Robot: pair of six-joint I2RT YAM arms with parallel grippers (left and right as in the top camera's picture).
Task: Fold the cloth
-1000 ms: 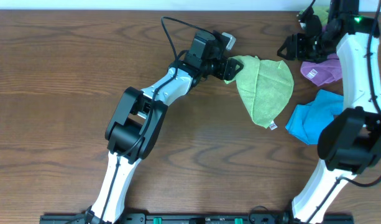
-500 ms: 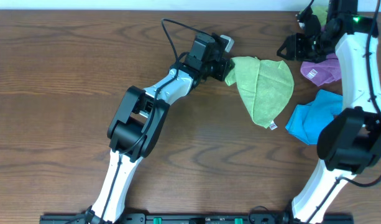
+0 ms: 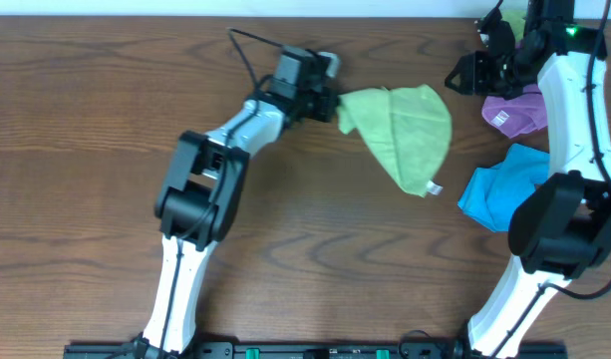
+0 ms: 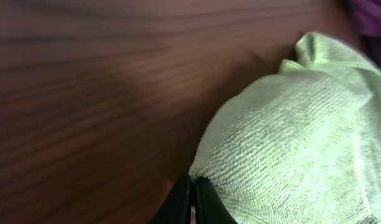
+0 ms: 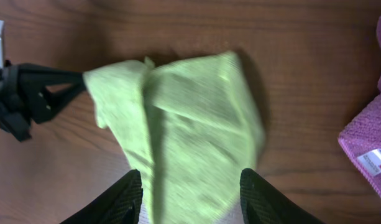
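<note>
The cloth point(image 3: 400, 135) is lime green and lies bunched in a rough triangle on the wooden table, its white tag point(image 3: 435, 188) at the lower tip. My left gripper point(image 3: 330, 105) is shut on the cloth's left corner. In the left wrist view the closed fingertips point(image 4: 193, 186) pinch the edge of the cloth point(image 4: 289, 143). My right gripper point(image 3: 466, 75) hangs at the back right, apart from the cloth. From the right wrist view it point(image 5: 190, 177) stands open high over the cloth point(image 5: 190, 137), holding nothing.
A purple cloth point(image 3: 519, 110) lies at the back right, under the right arm. A blue cloth point(image 3: 499, 189) sits just right of the green cloth's tag. Another green cloth point(image 3: 514, 18) peeks out at the far back right edge.
My left gripper closed on the cloth's left corner and moved left, dragging the whole cloth leftward with it. The right arm stayed where it was.
</note>
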